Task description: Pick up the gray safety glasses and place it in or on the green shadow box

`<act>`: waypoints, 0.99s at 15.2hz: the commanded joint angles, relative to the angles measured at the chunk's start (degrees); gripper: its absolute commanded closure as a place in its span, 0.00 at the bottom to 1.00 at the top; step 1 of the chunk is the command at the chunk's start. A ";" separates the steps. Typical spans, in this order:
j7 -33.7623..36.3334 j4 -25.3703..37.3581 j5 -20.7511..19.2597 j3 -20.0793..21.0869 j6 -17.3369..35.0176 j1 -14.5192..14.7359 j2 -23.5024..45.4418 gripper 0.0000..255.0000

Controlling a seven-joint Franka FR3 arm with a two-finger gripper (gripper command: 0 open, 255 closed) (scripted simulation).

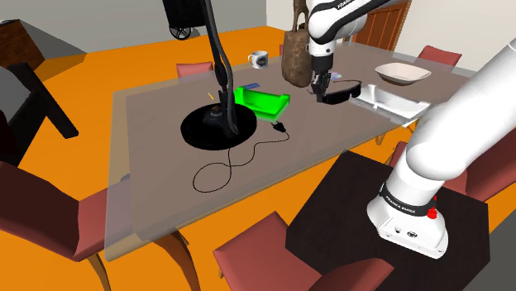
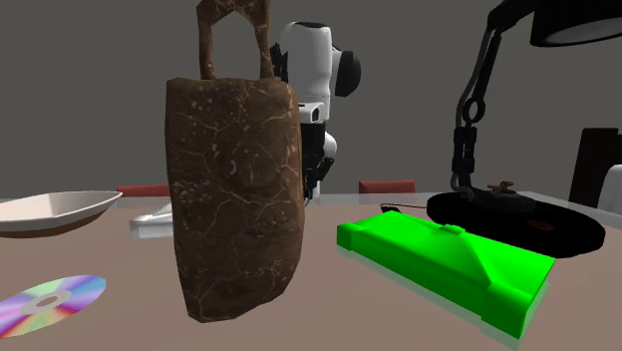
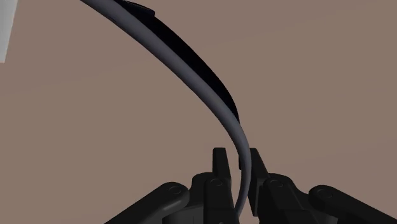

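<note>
Fingers (image 3: 219, 164) clamped on one thin temple of the gray safety glasses (image 1: 344, 93), which stick out sideways over the bench's (image 1: 165, 190) middle, beside a white tray (image 1: 395, 101). Risk: the off-centre hold lets them swivel or slip on the way to the green shadow box (image 1: 263, 101). The brown bag (image 1: 295, 56) is close and could get clipped.

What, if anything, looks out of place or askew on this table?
Nothing is spilled or broken. The lamp cord lies in loose loops on the table, its plug near the green shadow box. The safety glasses hang clasped by one temple in the gripper.
</note>
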 commanded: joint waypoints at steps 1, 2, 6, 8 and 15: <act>-0.02 1.11 -0.05 0.13 -1.72 -0.02 -0.61 1.00; 0.01 1.64 -0.06 0.22 -2.54 -0.02 -0.90 1.00; 0.07 3.90 -0.06 0.57 -5.79 0.01 -1.91 1.00; 0.09 5.09 -0.04 0.74 -7.39 0.03 -2.34 1.00; 0.08 8.95 0.08 1.21 -12.17 0.13 -3.27 1.00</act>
